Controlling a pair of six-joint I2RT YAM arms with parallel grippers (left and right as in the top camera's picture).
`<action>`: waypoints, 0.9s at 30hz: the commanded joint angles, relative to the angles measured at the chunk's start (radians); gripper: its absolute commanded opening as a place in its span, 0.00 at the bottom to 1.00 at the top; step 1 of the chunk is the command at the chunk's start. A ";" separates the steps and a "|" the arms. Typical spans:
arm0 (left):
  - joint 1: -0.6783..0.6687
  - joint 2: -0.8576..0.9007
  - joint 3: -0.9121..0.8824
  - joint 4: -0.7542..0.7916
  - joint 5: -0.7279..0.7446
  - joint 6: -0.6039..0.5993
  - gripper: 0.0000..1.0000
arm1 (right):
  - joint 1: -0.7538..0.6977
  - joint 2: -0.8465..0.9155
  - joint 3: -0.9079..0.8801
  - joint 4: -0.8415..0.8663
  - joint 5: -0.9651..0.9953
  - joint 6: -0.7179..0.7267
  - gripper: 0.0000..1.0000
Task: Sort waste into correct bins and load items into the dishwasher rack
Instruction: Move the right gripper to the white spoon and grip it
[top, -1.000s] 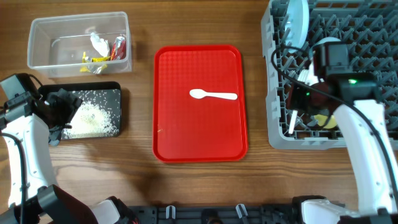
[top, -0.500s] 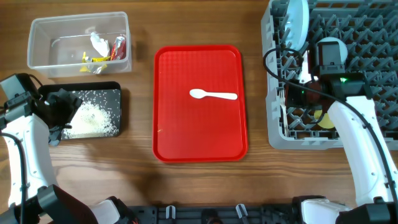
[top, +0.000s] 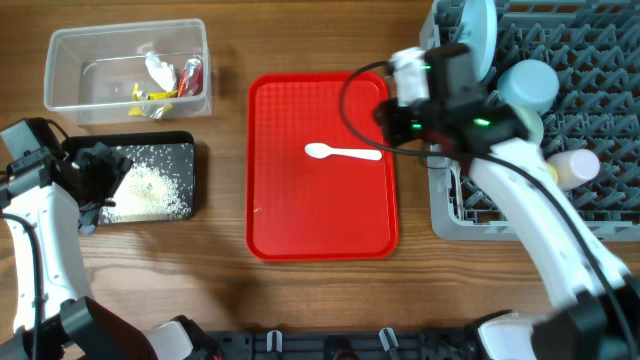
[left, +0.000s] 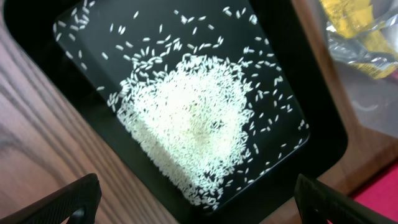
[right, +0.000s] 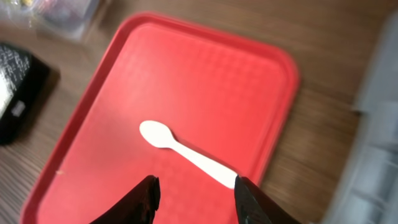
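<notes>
Spoon (top: 343, 153) on red tray (top: 320, 220); right pincer (right: 198, 191) open above.

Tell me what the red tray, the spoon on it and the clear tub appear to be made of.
Red tray: probably moulded plastic, matte, with a fine embossed pattern across its surface. Spoon: seemingly thin white plastic, smooth, one piece. Tub: transparent plastic, glossy; its contents show through the walls.
</notes>
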 joint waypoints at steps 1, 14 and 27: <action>-0.016 0.009 0.006 0.044 0.018 0.077 1.00 | 0.023 0.153 0.008 0.040 0.021 -0.084 0.45; -0.229 0.008 0.006 0.116 0.093 0.263 1.00 | 0.027 0.335 0.008 0.064 -0.051 -0.271 0.45; -0.303 0.009 0.006 0.125 0.086 0.308 1.00 | 0.039 0.463 0.008 0.119 -0.115 -0.291 0.45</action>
